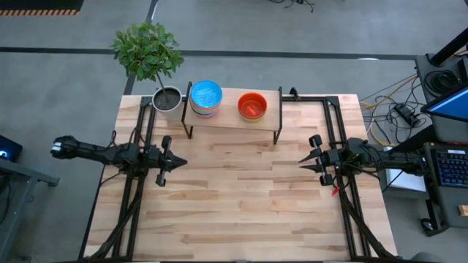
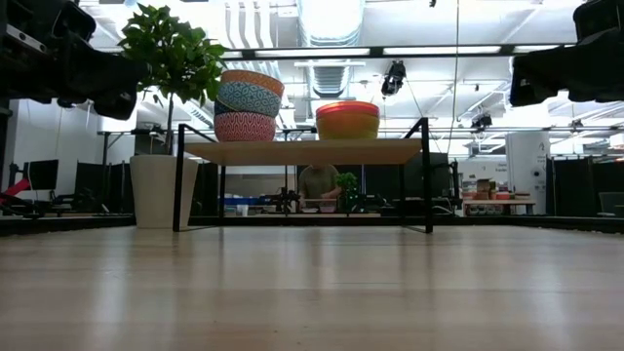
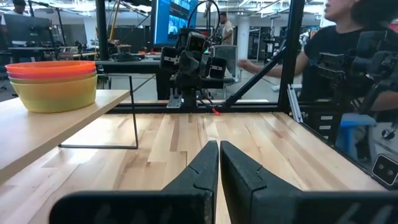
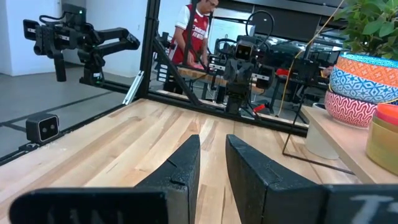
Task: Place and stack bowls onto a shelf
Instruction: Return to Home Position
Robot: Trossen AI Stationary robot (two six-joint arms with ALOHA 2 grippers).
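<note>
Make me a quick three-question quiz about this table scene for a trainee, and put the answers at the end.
1. True or false: the left hand and the right hand both hover empty over the table.
2. Fill in: the bowl stack on the right arm's side of the shelf is topped by a ___ bowl.
3. What stands on the table just off the shelf's end on the left arm's side? A) a potted plant; B) a lone bowl; C) a mug.

Key: 1 true; 2 red-orange; 3 A.
</note>
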